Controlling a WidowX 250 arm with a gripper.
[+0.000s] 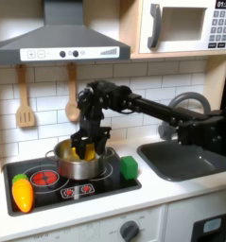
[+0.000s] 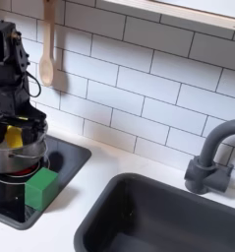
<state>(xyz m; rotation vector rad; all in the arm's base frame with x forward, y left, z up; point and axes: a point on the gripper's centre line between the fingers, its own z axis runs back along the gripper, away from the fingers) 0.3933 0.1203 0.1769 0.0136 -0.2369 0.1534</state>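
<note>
A silver pot (image 1: 81, 166) (image 2: 18, 157) stands on the black toy stove (image 1: 95, 189) (image 2: 65, 157). My gripper (image 1: 86, 148) (image 2: 12, 134) points straight down into the pot's mouth. Its fingers are shut on a yellow object (image 1: 87, 150) (image 2: 13, 137), held at about rim height. What lies deeper in the pot is hidden. A green block (image 1: 130, 168) (image 2: 40, 187) rests on the stove just beside the pot, on its right in the first exterior view. An orange and yellow toy vegetable (image 1: 24, 194) lies at the stove's left edge.
A dark sink (image 1: 185, 159) (image 2: 158, 217) with a grey faucet (image 1: 185, 102) (image 2: 212, 157) sits right of the stove. Wooden utensils (image 1: 26, 106) (image 2: 47, 59) hang on the white tiled wall. A range hood (image 1: 58, 43) and microwave (image 1: 185, 24) are overhead.
</note>
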